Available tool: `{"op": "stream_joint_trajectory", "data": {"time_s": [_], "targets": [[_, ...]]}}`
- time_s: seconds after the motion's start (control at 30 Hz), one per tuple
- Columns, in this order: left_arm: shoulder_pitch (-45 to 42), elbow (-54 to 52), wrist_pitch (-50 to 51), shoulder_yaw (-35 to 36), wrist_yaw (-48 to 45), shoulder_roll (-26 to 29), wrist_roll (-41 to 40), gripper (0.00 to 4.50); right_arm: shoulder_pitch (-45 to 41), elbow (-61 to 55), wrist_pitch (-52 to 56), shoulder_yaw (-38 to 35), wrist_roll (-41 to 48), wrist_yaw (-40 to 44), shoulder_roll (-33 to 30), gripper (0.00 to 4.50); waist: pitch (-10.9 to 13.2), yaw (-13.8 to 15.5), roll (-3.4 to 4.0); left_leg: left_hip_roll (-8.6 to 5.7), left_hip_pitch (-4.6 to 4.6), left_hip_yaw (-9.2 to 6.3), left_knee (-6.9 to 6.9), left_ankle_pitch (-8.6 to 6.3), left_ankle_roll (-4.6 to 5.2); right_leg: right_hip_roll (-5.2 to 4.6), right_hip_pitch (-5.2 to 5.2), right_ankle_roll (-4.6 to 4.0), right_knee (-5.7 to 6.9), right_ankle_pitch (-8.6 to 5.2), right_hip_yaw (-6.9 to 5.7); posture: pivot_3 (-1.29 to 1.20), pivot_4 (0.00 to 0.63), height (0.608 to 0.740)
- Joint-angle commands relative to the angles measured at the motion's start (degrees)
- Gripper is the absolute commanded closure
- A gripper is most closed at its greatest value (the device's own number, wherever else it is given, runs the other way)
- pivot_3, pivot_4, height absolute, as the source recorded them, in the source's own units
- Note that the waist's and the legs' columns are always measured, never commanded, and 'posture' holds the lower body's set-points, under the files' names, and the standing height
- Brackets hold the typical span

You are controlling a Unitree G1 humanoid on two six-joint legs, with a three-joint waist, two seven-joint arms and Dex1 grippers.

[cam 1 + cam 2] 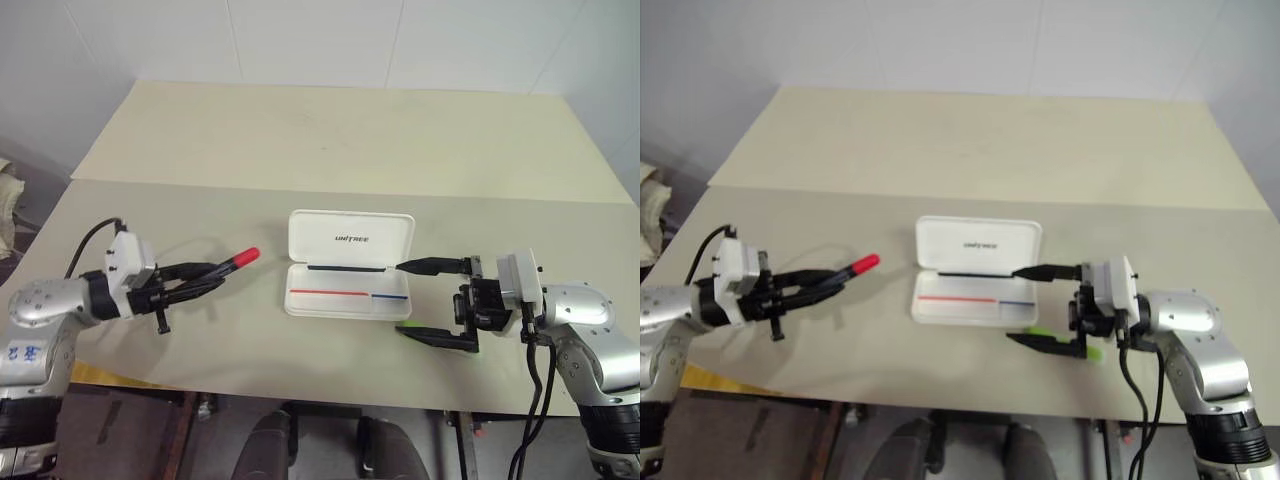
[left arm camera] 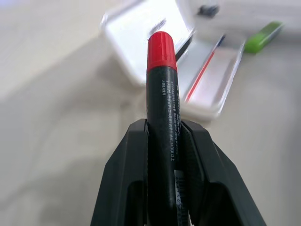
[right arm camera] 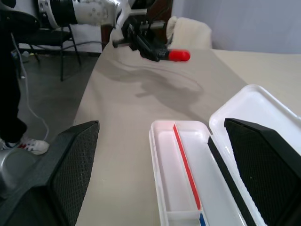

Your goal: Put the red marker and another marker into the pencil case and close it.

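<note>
– Left gripper (image 1: 205, 277)?
– Clamped on red marker (image 1: 236, 260), above bare table (image 1: 330, 150), left of open pencil case (image 1: 350, 263)
– Right gripper (image 1: 437, 300)?
– Spread wide beside case's right edge; green highlighter (image 1: 1092, 352) under it, near table's front edge

Red marker (image 1: 238, 259) up off the table, black barrel level, red cap aimed at the case (image 1: 349, 263). Case lies open, white, lid back. Green highlighter (image 1: 1092, 351) flat on the table beside it.

Beige table (image 1: 330, 140); open white pencil case (image 1: 349, 264) mid-front; green highlighter (image 1: 1095, 351) beside case's right end.
</note>
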Motion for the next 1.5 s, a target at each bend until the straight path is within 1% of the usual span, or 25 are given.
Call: {"op": "stream_joint_trajectory", "data": {"time_s": [0.03, 0.2, 0.33, 0.4, 0.53, 0.67, 0.8, 1.27, 1.5], "targets": [[-3.21, -2.08, 2.28, -3.01, -1.78, 0.59, -0.28, 3.96, 1.29, -2.15, -1.11, -1.80, 0.55, -1.53, 0.44, 0.00, 0.00, -0.09, 0.00, 0.00, 0.00, 0.02, 0.00, 0.00, 0.01, 0.00, 0.00, 0.01, 0.01, 0.00, 0.00, 0.00, 0.150, 0.740], [-10.85, -0.99, 4.53, -10.39, -3.96, -1.09, 1.65, 3.96, 5.05, -5.36, -1.29, -3.23, 0.58, -4.54, 0.55, 0.00, 0.00, 0.31, 0.00, 0.03, -0.01, 0.13, 0.18, 0.00, 0.02, 0.08, 0.03, 0.02, 0.14, 0.01, -0.08, 0.00, 0.150, 0.740], [-14.90, 2.99, 1.90, -14.78, -5.39, -3.40, 5.23, 3.96, 7.77, -8.21, -1.23, -3.68, 0.41, -7.15, 0.94, 0.00, 0.00, 0.25, 0.00, 0.03, 0.04, 0.27, 0.35, -0.04, 0.08, 0.05, 0.22, 0.07, 0.12, 0.04, -0.10, 0.00, 0.150, 0.740], [-17.40, 5.50, 0.62, -17.04, -5.94, -5.41, 6.94, 3.96, 9.39, -10.05, -1.15, -4.09, 0.51, -8.76, 1.14, 0.00, 0.00, 0.25, -0.01, 0.04, 0.04, 0.24, 0.39, -0.05, 0.10, 0.04, 0.24, 0.04, 0.10, 0.04, -0.08, 0.00, 0.150, 0.740], [-19.89, 8.98, -1.19, -19.19, -6.42, -7.49, 9.67, 3.96, 11.66, -12.70, -1.11, -4.37, 0.40, -11.08, 1.08, 0.00, 0.00, 0.15, -0.01, 0.05, 0.03, 0.11, 0.51, -0.09, 0.17, 0.02, 0.26, -0.01, 0.10, 0.02, -0.03, 0.00, 0.150, 0.740], [-24.16, 14.49, -4.05, -22.93, -4.89, -12.26, 14.25, 3.96, 14.30, -15.45, -1.06, -5.65, 0.31, -13.78, 0.89, 0.00, 0.00, 0.43, -0.01, 0.04, 0.00, 0.08, 0.69, -0.14, 0.26, 0.03, 0.30, 0.04, 0.11, 0.05, -0.04, 0.00, 0.150, 0.740], [-27.01, 17.85, -4.74, -24.25, -3.63, -15.88, 16.52, 3.96, 15.88, -17.30, -0.90, -6.21, 0.24, -15.73, 0.84, 0.00, 0.01, 0.40, -0.03, 0.03, -0.10, 0.07, 1.04, -0.25, 0.45, 0.01, 0.40, 0.04, 0.10, 0.05, -0.06, 0.00, 0.150, 0.740], [-31.59, 26.01, -8.91, -27.37, -0.43, -24.75, 22.33, 3.96, 18.56, -20.54, -0.76, -6.73, 0.20, -19.81, 0.70, 0.00, 0.02, 0.39, -0.06, 0.00, -0.10, 0.11, 1.18, -0.26, 0.50, 0.02, 0.44, 0.18, 0.10, 0.13, -0.02, 0.00, 0.150, 0.740], [-32.48, 29.07, -11.38, -27.97, 0.99, -27.62, 24.69, 3.96, 19.44, -21.71, -0.69, -6.99, 0.29, -21.06, 0.56, 0.00, 0.02, 0.35, -0.07, -0.02, -0.11, 0.10, 1.25, -0.28, 0.53, 0.00, 0.50, 0.18, 0.10, 0.12, -0.04, 0.00, 0.150, 0.740]]}}
